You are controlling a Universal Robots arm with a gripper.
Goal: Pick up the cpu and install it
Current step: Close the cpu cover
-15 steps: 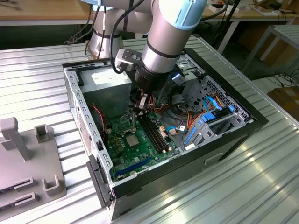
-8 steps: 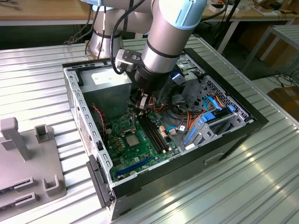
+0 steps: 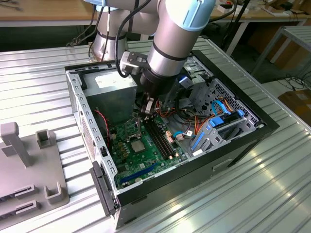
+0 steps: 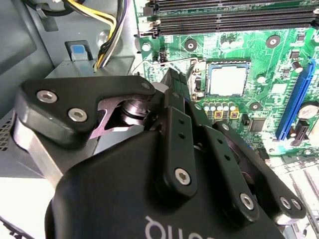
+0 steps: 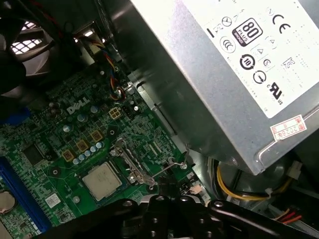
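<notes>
the ribbed metal surface [image 3: 272, 184] carried the open computer case [image 3: 243, 141]; my hand [image 3: 147, 108] hung inside, its grip closed and empty, the cpu [image 4: 228, 79] seated below.

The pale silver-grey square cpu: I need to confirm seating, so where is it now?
The cpu lies in the green motherboard's metal-framed socket in both wrist views, beside the black memory slots.

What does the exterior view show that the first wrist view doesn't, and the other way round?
Exterior view alone: the grey-and-blue robot arm reaching into the open black computer case, plus a grey plastic fixture on the ribbed metal table.

First wrist view alone: the white label on the silver power supply box, and yellow cables beneath it.

Both: the green motherboard with the pale silver square cpu lying in its socket.
</notes>
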